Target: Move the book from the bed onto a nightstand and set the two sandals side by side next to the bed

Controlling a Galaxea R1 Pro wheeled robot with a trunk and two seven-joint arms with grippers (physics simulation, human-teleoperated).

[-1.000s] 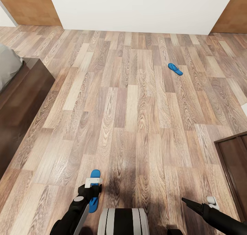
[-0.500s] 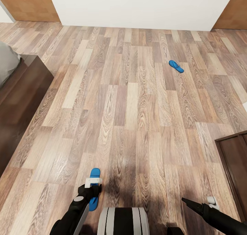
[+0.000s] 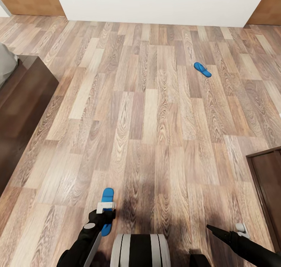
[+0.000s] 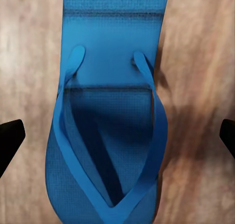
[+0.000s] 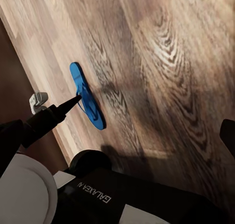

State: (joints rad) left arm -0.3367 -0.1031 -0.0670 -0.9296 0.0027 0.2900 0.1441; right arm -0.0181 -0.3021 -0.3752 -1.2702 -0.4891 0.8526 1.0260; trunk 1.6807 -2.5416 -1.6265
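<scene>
One blue sandal (image 3: 107, 197) lies on the wood floor just ahead of my base, and it also shows in the right wrist view (image 5: 87, 97). My left gripper (image 3: 105, 213) hangs right over it. In the left wrist view the sandal (image 4: 110, 111) lies lengthwise between the fingers, straps up, and the gripper (image 4: 117, 136) is open, its black fingertips (image 4: 10, 141) wide on either side. The second sandal (image 3: 202, 69) lies far off towards the white wall. My right gripper (image 3: 242, 230) is low at the right, open, holding nothing. The bed (image 3: 19, 103) is at the left. The book and nightstands are out of view.
A dark brown cabinet (image 3: 269, 189) stands on the floor at the right edge. The bed's dark frame juts in from the left, with a corner of grey mattress (image 3: 6, 64). Bare plank floor stretches between the two sandals up to the white wall (image 3: 156, 4).
The whole head picture has slid upward a little, so the camera has moved. Both arms keep their pose, and the left gripper stays open over the near sandal.
</scene>
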